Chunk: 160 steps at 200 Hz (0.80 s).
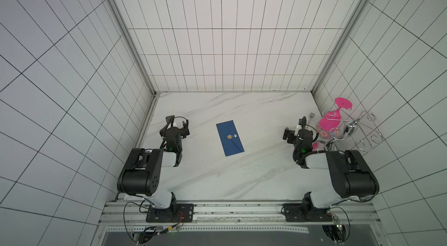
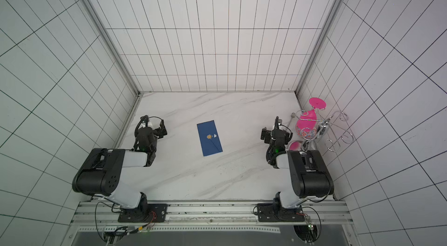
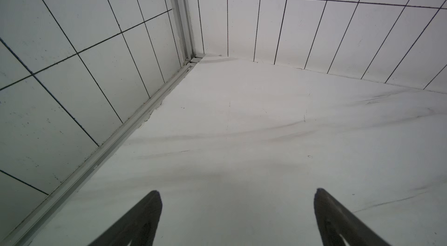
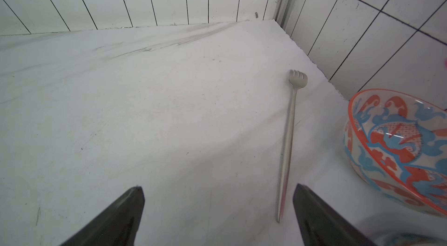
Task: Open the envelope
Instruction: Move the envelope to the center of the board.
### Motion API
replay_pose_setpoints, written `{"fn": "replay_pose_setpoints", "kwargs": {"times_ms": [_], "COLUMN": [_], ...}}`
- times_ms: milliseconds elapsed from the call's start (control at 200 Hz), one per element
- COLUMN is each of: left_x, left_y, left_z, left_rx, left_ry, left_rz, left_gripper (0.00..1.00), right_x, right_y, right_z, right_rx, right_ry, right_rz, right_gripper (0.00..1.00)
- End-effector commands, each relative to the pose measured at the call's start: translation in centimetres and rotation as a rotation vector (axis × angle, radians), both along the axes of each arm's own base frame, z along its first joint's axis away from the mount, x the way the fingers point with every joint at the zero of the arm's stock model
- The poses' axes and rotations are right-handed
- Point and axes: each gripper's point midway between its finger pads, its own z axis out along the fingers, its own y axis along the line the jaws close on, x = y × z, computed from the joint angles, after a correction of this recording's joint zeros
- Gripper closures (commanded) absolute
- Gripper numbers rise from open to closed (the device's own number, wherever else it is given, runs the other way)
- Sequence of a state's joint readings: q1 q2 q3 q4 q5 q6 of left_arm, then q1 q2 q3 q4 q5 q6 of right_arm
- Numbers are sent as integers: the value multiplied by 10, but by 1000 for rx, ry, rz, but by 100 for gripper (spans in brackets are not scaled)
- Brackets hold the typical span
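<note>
The dark blue envelope (image 1: 232, 144) (image 2: 212, 146) lies flat in the middle of the marble table, its long side running away from me. Its triangular flap is shut, with a small round gold seal (image 1: 229, 136) at the tip and a tiny white mark (image 1: 235, 135) beside it. My left gripper (image 1: 177, 124) (image 2: 154, 126) hovers open, well to the left of the envelope. My right gripper (image 1: 295, 127) (image 2: 272, 127) hovers open, well to the right. Both wrist views show wide-open jaws, left (image 3: 238, 191) and right (image 4: 219, 186), over the table. Neither wrist view shows the envelope.
A metal fork-headed rod (image 4: 287, 140) lies just ahead of my right gripper. Beside it is a patterned red and blue bowl (image 4: 396, 148). At the right wall a wire rack (image 1: 362, 133) holds a pink goblet (image 1: 335, 116) upside down. Tiled walls enclose the table on three sides.
</note>
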<state>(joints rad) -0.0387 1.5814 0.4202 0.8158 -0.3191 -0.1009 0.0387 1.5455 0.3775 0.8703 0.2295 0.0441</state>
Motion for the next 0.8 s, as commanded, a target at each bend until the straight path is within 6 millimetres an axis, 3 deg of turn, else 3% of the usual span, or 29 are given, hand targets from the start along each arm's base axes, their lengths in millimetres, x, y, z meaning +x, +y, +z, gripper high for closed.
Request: {"fn": "replay_pose_setpoints", "kwargs": {"times_ms": [0,795], "left_x": [3,2], "left_y": [1,0], "left_z": [9,11], "left_rx": [-5,-1], "left_ry": [-27,-36], "left_rz": [2,-1], "left_gripper": [1,1], "right_x": [8,7], "right_y": [-4,-5], "right_z": [12,17], "right_rx": [3,0], "right_ry": [-34,-54], "right_rz": [-13,-22], "right_gripper": [1,1]}}
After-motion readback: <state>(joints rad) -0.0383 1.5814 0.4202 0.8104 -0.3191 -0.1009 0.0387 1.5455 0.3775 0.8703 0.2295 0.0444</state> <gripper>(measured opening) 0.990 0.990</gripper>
